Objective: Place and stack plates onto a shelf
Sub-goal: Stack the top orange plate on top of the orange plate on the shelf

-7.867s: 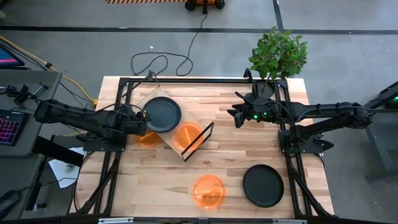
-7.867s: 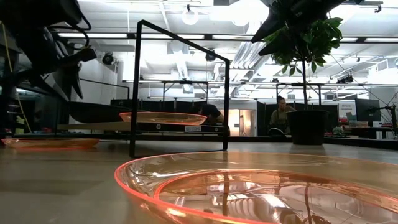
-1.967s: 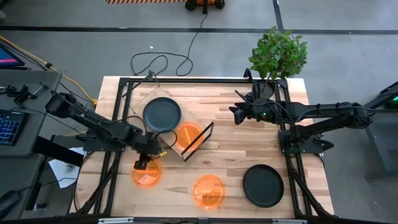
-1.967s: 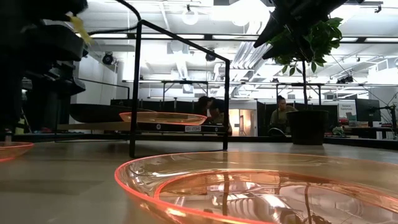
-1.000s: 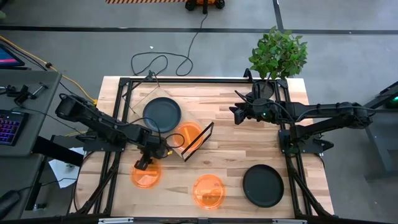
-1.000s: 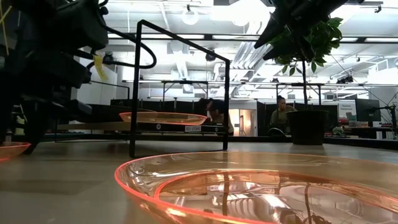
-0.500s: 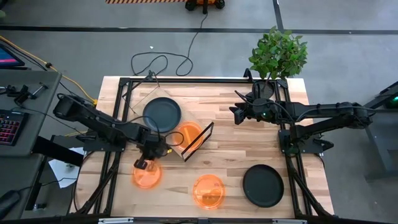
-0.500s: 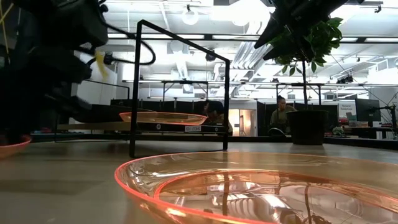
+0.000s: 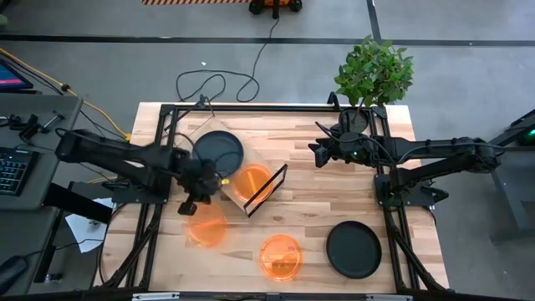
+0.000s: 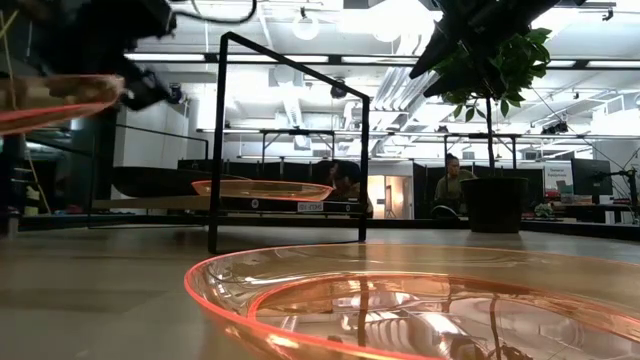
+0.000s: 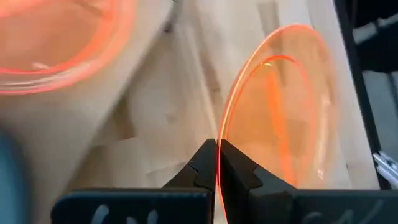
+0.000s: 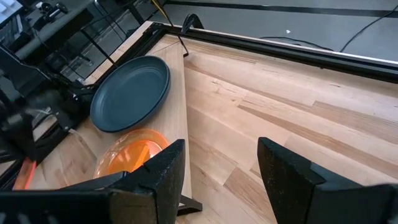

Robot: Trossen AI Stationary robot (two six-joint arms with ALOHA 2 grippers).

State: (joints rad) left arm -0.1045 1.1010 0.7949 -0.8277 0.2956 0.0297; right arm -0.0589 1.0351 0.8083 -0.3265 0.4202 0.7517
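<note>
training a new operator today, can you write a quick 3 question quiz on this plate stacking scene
1. True or false: the left gripper is shut on the rim of an orange plate and holds it above the table.
2. Which plates lie on the shelf? A) two dark ones B) one dark and one orange C) two orange ones
3. Fill in: the right gripper waits open near the ______.

Key
1. True. The low view shows the plate raised off the wood.
2. B. They sit side by side on the board.
3. Potted plant, at the table's far right corner.
</note>
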